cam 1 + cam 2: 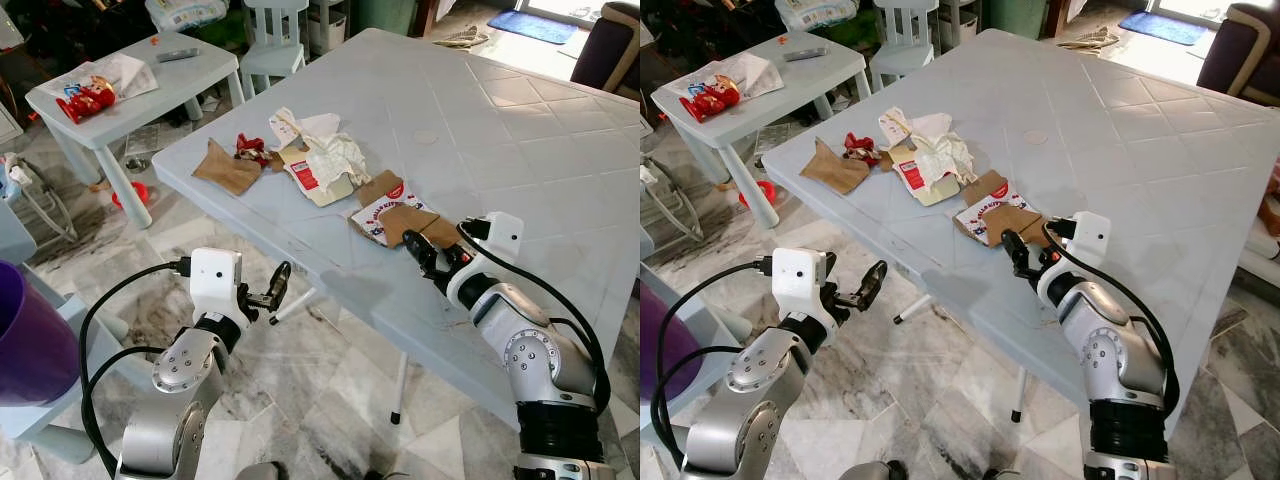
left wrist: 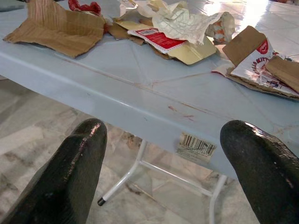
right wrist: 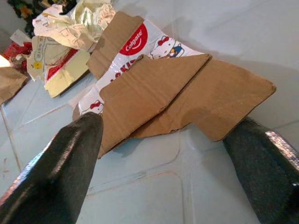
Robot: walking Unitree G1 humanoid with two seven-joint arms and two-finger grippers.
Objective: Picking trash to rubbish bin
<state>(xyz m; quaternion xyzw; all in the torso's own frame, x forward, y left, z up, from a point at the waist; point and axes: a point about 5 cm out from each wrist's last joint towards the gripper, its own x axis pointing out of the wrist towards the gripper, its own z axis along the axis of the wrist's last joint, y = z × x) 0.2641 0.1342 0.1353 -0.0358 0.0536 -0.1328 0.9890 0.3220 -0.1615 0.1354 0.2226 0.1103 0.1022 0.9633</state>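
**Flat cardboard, low approach: a grasp that may skid**

The right pincer (image 1: 428, 256) sits low on the pale blue worktop (image 1: 520, 150), its fingers spread wide either side of the near end of the flattened toothpaste box (image 3: 154, 88). That box lies flat at the front edge of the worktop, the nearest piece of a trail that runs back to crumpled paper (image 1: 335, 155), a red wrapper (image 1: 250, 148) and a brown cardboard scrap (image 1: 225, 167).

The chief risk, as I judge it: the fingers close over a sheet with no edge lifted, so the card slides or buckles instead of being gripped (the folded flap may help). A push could also nudge it off the rim.

The left pincer (image 1: 274, 290) hangs wide apart just off the worktop edge, holding nothing.
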